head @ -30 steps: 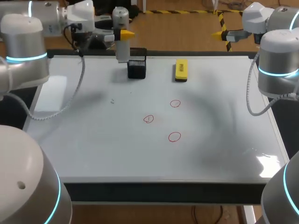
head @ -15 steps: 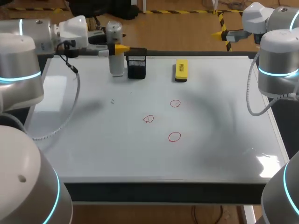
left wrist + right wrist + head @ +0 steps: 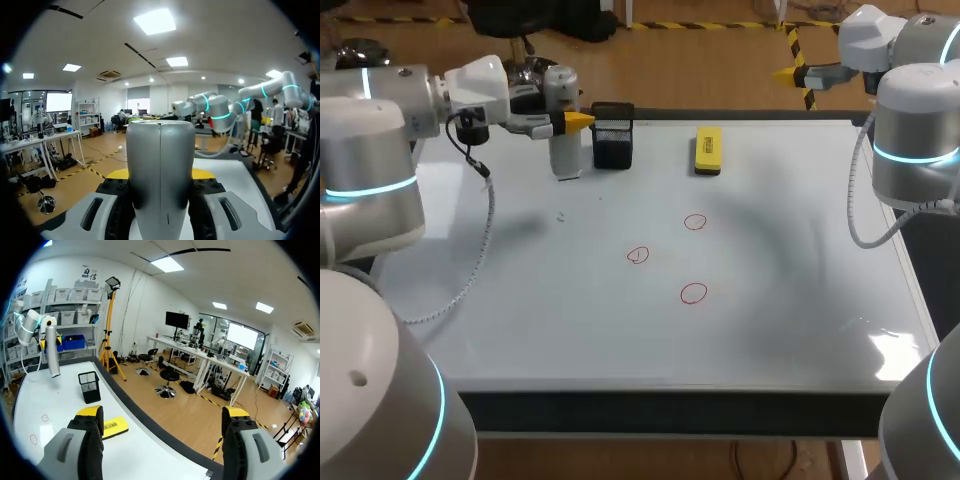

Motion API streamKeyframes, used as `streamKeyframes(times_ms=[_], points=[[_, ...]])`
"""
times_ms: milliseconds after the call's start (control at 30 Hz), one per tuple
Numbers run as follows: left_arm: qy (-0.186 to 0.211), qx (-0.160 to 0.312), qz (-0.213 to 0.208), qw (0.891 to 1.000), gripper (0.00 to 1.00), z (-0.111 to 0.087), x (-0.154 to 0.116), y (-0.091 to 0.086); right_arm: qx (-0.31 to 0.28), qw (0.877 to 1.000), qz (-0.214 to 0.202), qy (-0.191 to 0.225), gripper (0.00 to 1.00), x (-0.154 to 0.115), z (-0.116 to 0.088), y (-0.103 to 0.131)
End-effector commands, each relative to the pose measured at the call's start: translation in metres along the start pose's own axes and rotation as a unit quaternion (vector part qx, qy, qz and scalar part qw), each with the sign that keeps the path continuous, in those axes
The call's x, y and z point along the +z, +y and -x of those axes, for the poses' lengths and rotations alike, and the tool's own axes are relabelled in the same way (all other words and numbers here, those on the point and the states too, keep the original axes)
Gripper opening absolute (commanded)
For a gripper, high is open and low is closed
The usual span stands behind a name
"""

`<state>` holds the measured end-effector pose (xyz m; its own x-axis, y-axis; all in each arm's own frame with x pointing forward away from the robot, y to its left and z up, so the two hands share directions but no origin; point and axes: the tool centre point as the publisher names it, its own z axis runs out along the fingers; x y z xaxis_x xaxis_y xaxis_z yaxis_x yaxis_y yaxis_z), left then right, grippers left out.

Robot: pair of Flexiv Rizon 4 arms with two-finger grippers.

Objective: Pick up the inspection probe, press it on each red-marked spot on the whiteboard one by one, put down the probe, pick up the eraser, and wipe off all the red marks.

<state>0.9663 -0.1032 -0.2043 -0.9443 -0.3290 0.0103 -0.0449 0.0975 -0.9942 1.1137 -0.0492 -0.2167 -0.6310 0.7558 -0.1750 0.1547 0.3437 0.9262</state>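
The inspection probe (image 3: 565, 130), a grey cylinder, hangs upright in my left gripper (image 3: 570, 121), just left of the black holder and over the whiteboard's (image 3: 520, 310) far left part. From the left wrist the probe (image 3: 160, 170) fills the space between the yellow-tipped fingers (image 3: 118, 174), which press on it from both sides. Three red circles (image 3: 695, 222) (image 3: 638, 255) (image 3: 693, 292) sit mid-board. The yellow eraser (image 3: 708, 150) lies at the far edge. My right gripper (image 3: 800, 73) is open and empty beyond the far right corner; its wrist view shows the eraser (image 3: 115, 426) and the probe (image 3: 51, 351).
A black mesh holder (image 3: 612, 135) stands at the far edge between the probe and the eraser, and also shows as the holder (image 3: 90, 386) from the right wrist. A small speck (image 3: 560, 215) lies on the board below the probe.
My left arm has carried the probe away from beside the holder, leftward and a little lower over the board. The right arm has not moved.
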Motion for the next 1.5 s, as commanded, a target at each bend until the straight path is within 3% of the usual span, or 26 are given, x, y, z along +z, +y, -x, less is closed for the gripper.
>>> streamKeyframes(times_ms=[33, 633, 1033, 1500], points=[[-0.011, -0.008, -0.005, 1.0, 0.0, 0.004, 0.003, 0.01, 0.0, 1.0, -0.001, 0.001, 1.0, 0.0, 0.001, 0.0], [-0.031, -0.034, -0.016, 0.999, 0.0, 0.016, -0.008, 0.051, 0.0, 1.0, -0.001, 0.001, 1.0, 0.0, 0.001, 0.0], [-0.034, -0.037, -0.023, 0.998, 0.0, 0.021, -0.014, 0.063, 0.0, 1.0, -0.001, 0.001, 1.0, 0.0, 0.001, 0.0], [-0.037, -0.03, -0.026, 0.999, 0.0, 0.022, -0.019, 0.065, 0.0, 1.0, -0.001, 0.001, 1.0, 0.0, 0.001, 0.0]])
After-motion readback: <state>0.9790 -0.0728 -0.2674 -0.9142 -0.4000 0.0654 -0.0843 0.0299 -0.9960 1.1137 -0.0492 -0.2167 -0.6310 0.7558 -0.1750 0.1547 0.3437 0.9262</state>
